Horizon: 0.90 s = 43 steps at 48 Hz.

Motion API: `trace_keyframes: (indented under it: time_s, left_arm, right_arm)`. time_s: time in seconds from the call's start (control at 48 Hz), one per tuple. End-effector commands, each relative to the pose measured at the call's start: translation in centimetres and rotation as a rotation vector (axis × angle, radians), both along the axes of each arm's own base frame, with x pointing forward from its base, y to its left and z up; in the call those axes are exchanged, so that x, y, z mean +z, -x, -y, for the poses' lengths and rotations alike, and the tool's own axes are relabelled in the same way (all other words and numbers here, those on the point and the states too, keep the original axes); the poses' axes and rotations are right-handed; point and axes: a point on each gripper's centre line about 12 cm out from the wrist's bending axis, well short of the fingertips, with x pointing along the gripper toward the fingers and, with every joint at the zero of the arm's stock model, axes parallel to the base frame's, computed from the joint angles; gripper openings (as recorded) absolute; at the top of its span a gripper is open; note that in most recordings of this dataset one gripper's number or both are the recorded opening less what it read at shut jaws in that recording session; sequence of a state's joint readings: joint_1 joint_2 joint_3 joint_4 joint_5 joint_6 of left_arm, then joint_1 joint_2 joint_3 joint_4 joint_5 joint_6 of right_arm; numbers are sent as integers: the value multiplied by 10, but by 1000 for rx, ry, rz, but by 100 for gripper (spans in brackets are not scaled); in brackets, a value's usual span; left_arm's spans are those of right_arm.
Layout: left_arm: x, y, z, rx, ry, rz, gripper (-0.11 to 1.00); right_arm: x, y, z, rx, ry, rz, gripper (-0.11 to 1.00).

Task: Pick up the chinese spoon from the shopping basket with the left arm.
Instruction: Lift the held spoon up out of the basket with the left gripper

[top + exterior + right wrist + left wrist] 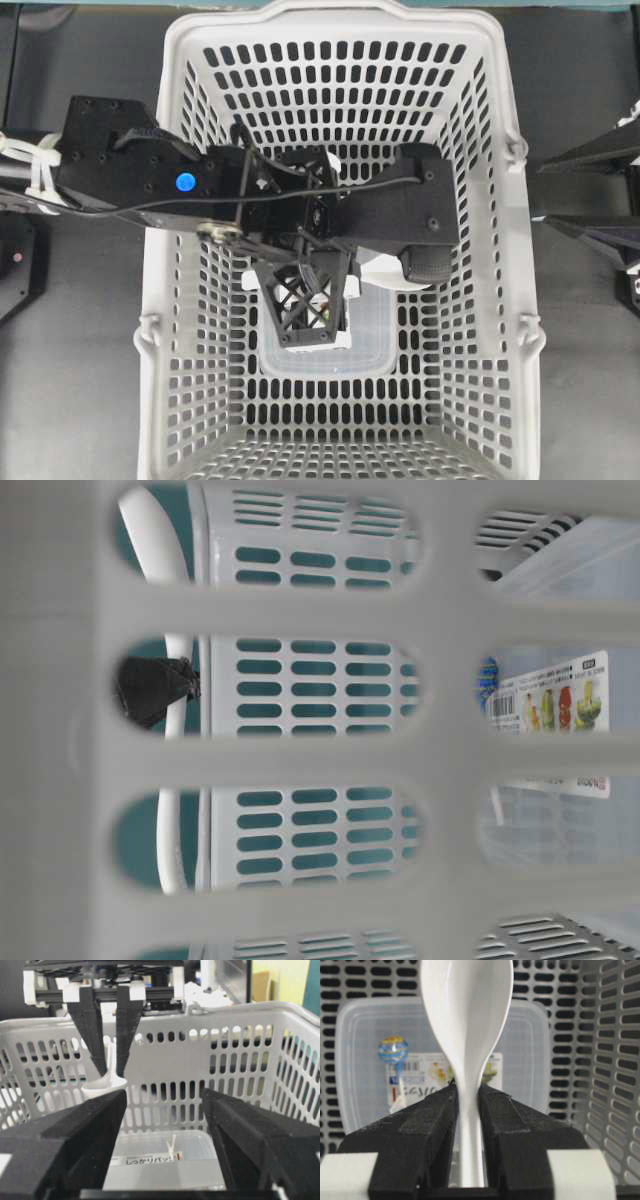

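Still, my left end effector point(468, 1110) is nearly closed on only the thin handle of the spoon point(466, 1025), held above the box point(365, 1035) inside the basket point(615, 1060), so the glossy handle could slip and fall back down.

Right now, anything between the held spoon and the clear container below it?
Nothing: bare air separates the chinese spoon from the clear container, seen in the right wrist view.

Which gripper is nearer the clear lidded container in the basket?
Left. The left gripper hangs directly above the container, shut on the chinese spoon. The right gripper waits open outside the shopping basket.
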State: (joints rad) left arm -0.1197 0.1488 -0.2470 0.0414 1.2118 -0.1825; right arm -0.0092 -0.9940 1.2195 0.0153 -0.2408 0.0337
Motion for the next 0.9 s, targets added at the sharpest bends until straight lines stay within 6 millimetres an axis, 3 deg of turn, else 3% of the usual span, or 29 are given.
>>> trace_keyframes:
  time_s: [0.0,0.875]
  left_arm:
    - [18,3,0,-4,1,48,13]
    - [17,4,0,-23,-9,43,13]
  right_arm:
    - [2,-1,0,-2,-4,6,61]
    - [1,-1,0,-2,-4,3,61]
